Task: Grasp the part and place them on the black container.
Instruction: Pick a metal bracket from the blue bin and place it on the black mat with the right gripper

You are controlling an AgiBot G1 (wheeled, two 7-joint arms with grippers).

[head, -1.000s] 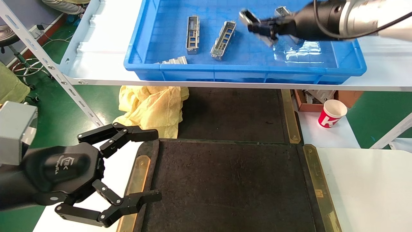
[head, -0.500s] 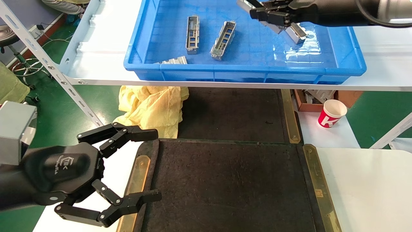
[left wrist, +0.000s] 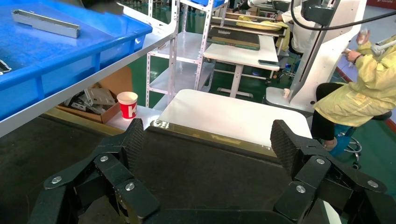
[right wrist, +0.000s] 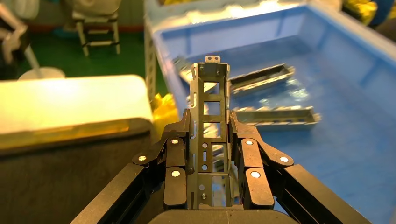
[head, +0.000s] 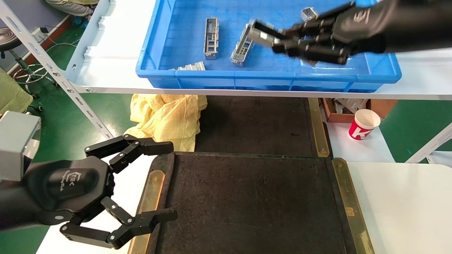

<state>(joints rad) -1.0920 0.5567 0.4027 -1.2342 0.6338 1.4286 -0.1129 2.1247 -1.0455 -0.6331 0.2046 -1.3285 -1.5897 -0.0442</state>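
My right gripper (head: 280,38) hovers over the blue bin (head: 268,83), shut on a grey metal part (head: 260,32) that sticks out past its fingertips toward the left. In the right wrist view the part (right wrist: 208,100) stands lengthwise between the two pads of that gripper (right wrist: 208,128). More parts lie in the bin: one (head: 211,37), a second (head: 243,44) and a third (head: 190,66) by the front wall. The black container (head: 247,204) lies below, nearer to me, with nothing on it. My left gripper (head: 171,180) stays open at its left edge, and in its own wrist view this gripper (left wrist: 208,140) spans bare felt (left wrist: 196,168).
The bin sits on a white shelf (head: 106,77) above a second black tray (head: 254,123). A yellow cloth (head: 166,118) lies left of that tray. A red paper cup (head: 363,123) and a cardboard box (head: 339,109) are on the right. White tabletop (head: 402,204) flanks the container.
The right gripper has swung with the part a little leftward and nearer, over the bin's middle. The left gripper has not moved.
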